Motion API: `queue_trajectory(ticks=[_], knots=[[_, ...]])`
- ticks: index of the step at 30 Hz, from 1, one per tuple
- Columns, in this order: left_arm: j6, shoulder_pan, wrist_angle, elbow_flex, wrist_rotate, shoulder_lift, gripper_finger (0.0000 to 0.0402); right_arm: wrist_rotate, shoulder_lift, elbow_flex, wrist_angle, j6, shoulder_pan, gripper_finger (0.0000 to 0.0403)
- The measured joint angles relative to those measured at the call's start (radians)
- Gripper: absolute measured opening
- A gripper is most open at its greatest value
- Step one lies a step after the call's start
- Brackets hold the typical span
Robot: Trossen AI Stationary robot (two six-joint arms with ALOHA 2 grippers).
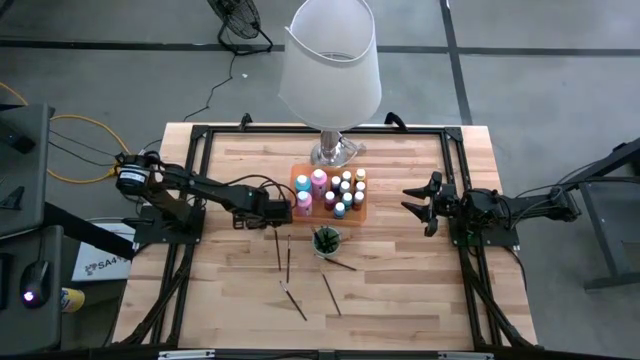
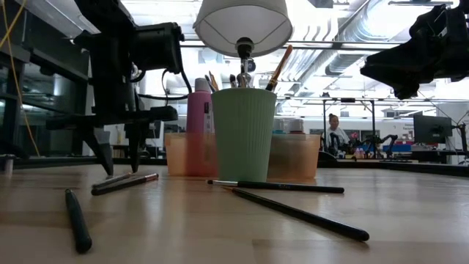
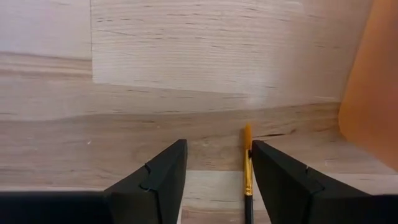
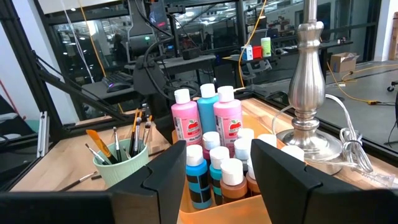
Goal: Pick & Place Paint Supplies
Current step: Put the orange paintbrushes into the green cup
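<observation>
The orange tray (image 1: 330, 212) hides some bottles (no exact count), though 3 tall ones (image 4: 206, 115) show. 5 brushes (image 1: 329, 293) lie on the table (image 1: 400, 290). The left gripper (image 3: 214, 163), fingers apart, straddles a yellow-tipped brush (image 3: 247, 162). The right gripper (image 1: 424, 204) hangs parted, empty.

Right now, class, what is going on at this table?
The left end effector is lowered over a brush lying on the wooden table, fingers open either side of its orange tip, not yet gripping. The right end effector hangs open, holding nothing, beside the orange tray of paint bottles. More brushes stand in the green cup.
</observation>
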Motion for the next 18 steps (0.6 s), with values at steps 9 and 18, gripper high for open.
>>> queue_trajectory(ticks=[9, 18], knots=[[0.004, -0.002, -0.056, -0.001, 0.0, 0.002, 0.0093, 0.0, 0.0, 0.0, 0.0, 0.0, 0.0, 0.0174], [0.004, -0.002, -0.058, -0.003, 0.003, 0.002, 0.0019, 0.0, 0.0, 0.0, 0.0, 0.0, 0.0, 0.0174]])
